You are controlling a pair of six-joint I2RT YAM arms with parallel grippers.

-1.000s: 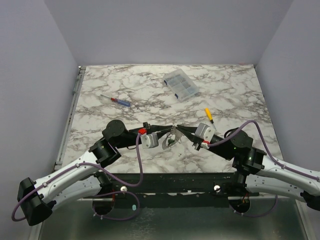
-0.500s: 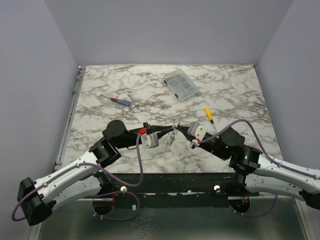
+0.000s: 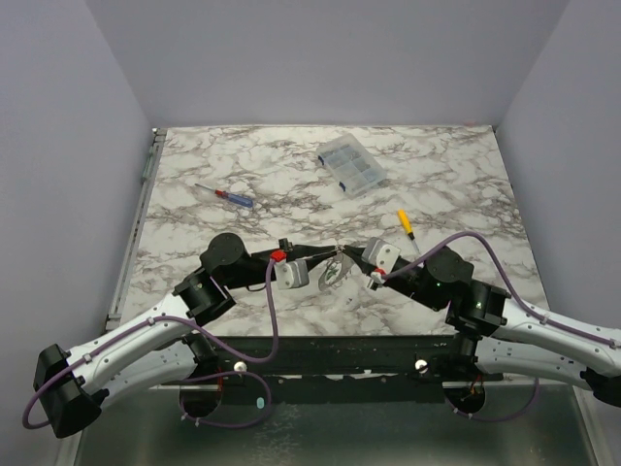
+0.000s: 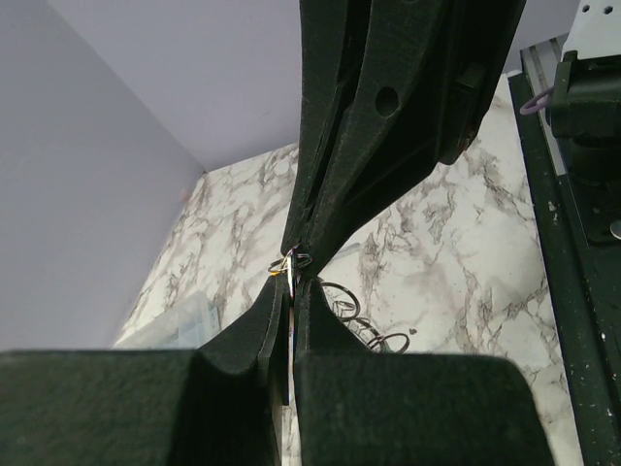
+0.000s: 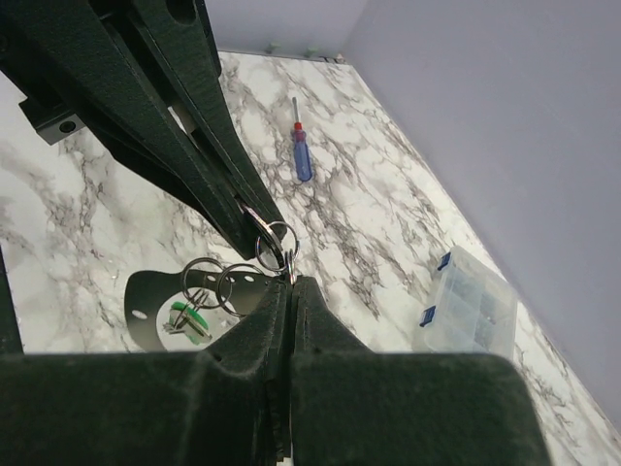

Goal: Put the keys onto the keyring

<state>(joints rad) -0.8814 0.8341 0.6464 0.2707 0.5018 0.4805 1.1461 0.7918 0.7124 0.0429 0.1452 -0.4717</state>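
Note:
My two grippers meet tip to tip above the table's front middle, the left gripper (image 3: 333,255) coming from the left and the right gripper (image 3: 342,253) from the right. In the left wrist view the left gripper (image 4: 291,283) is shut on a thin silvery key (image 4: 289,335) seen edge-on. In the right wrist view the right gripper (image 5: 289,282) is shut on the edge of the keyring (image 5: 276,243), which also touches the left fingers. More rings (image 5: 221,283), a black strap (image 5: 146,316) and a green tag (image 5: 184,316) hang below them.
A blue-and-red screwdriver (image 3: 225,195) lies at the left of the marble table (image 3: 466,175). A clear compartment box (image 3: 349,165) stands at the back middle. A yellow-handled screwdriver (image 3: 405,222) lies just behind the right gripper. Grey walls close in the sides and back.
The right arm has lowered its gripper and turned it slightly, and its elbow has shifted. The hanging cluster has swung slightly. Both grippers stay shut.

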